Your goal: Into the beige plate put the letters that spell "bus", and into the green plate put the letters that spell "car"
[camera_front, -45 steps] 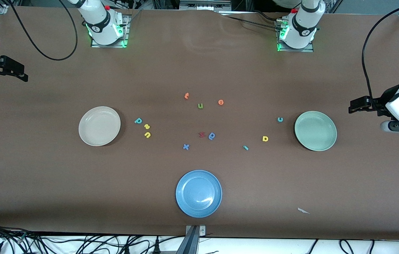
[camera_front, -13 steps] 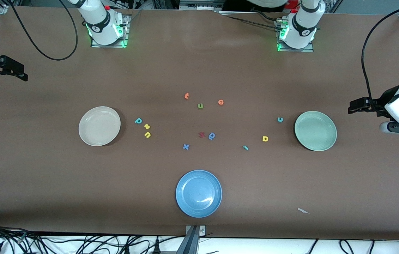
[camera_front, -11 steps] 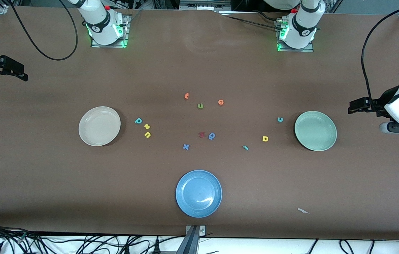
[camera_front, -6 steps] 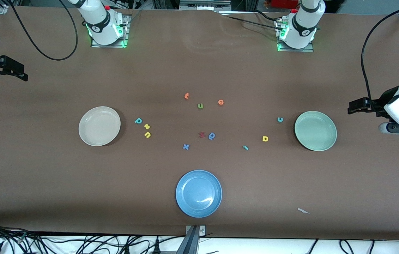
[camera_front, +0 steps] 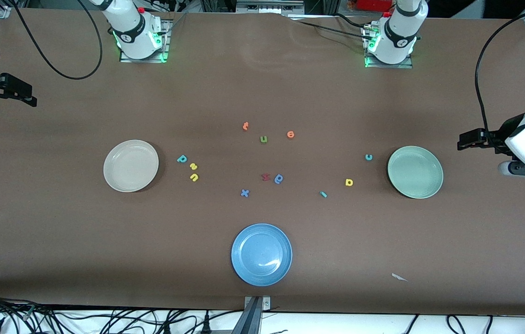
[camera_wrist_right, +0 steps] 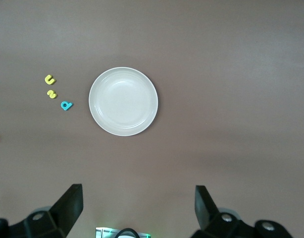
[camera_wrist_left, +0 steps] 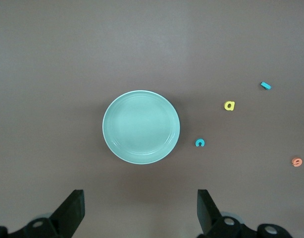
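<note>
The beige plate (camera_front: 131,165) (camera_wrist_right: 123,101) lies empty toward the right arm's end. Beside it sit the teal b (camera_front: 182,158) (camera_wrist_right: 67,105), yellow s (camera_front: 193,166) (camera_wrist_right: 52,94) and yellow u (camera_front: 194,176) (camera_wrist_right: 50,79). The green plate (camera_front: 415,171) (camera_wrist_left: 141,127) lies empty toward the left arm's end. Near it are the light-teal c (camera_front: 368,157) (camera_wrist_left: 199,143), yellow a (camera_front: 348,182) (camera_wrist_left: 229,105) and teal r (camera_front: 323,194) (camera_wrist_left: 266,86). My left gripper (camera_front: 465,139) (camera_wrist_left: 139,198) hangs open and empty, high over the table end past the green plate. My right gripper (camera_front: 28,96) (camera_wrist_right: 138,191) hangs open and empty, high over its end of the table.
A blue plate (camera_front: 261,254) lies nearest the front camera. Between the beige and green plates lie an orange t (camera_front: 245,125), olive u (camera_front: 263,139), orange e (camera_front: 290,134), red letter (camera_front: 265,176), blue a-like letter (camera_front: 279,178) and blue x (camera_front: 244,193). A white scrap (camera_front: 399,277) lies near the front edge.
The left arm's hand has barely moved in the front view. The right arm, the plates and the letters have not moved.
</note>
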